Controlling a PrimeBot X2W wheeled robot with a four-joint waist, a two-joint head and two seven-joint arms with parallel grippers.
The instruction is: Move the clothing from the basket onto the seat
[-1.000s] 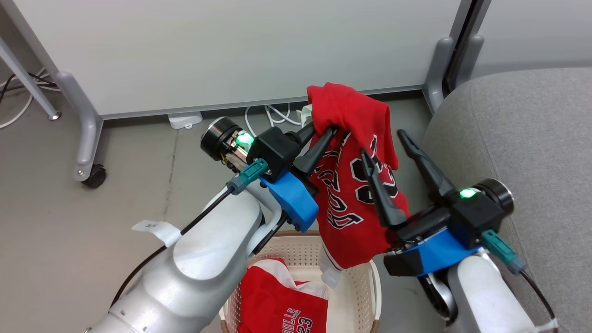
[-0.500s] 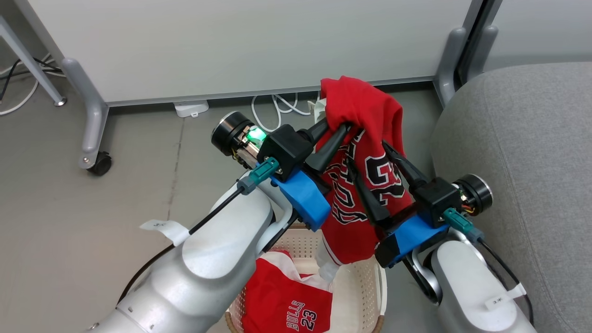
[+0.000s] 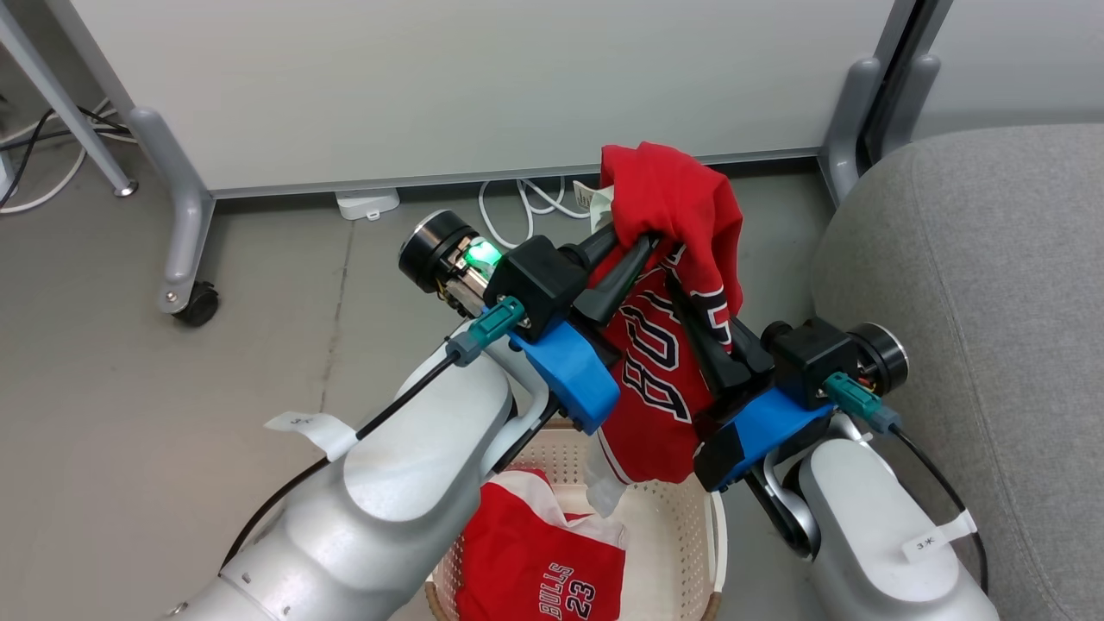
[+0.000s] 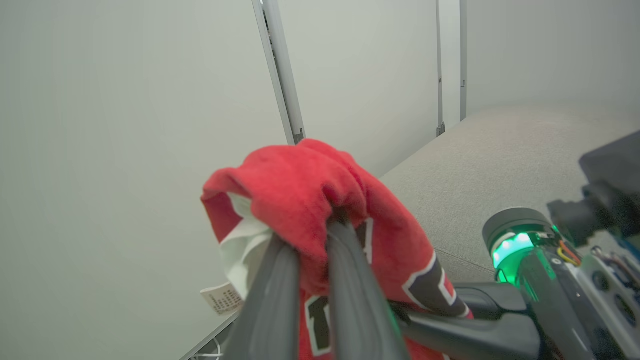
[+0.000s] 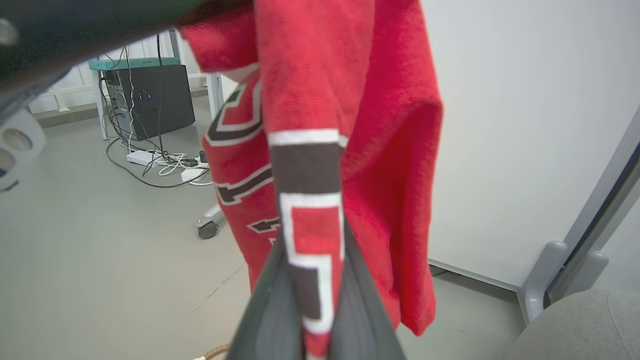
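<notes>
A red jersey (image 3: 681, 194) with dark-outlined lettering hangs in the air above the basket (image 3: 718, 535). My left gripper (image 3: 634, 240) is shut on its bunched top, seen close in the left wrist view (image 4: 310, 235). My right gripper (image 3: 683, 291) is shut on the jersey's striped edge lower down; the right wrist view shows that edge (image 5: 310, 200) pinched between its fingers (image 5: 312, 245). A second red "BULLS 23" jersey (image 3: 526, 565) lies in the cream basket. The grey seat (image 3: 975, 285) stands to the right.
A white partition panel on grey legs with a castor (image 3: 197, 304) stands behind. White cables and a power strip (image 3: 366, 203) lie on the floor at its foot. A desk with a dark computer (image 5: 150, 95) and more cables sits further off.
My right gripper has swung left to the hanging jersey and gone from wide open to shut on its edge. The left gripper keeps its hold. The head camera has shifted slightly.
</notes>
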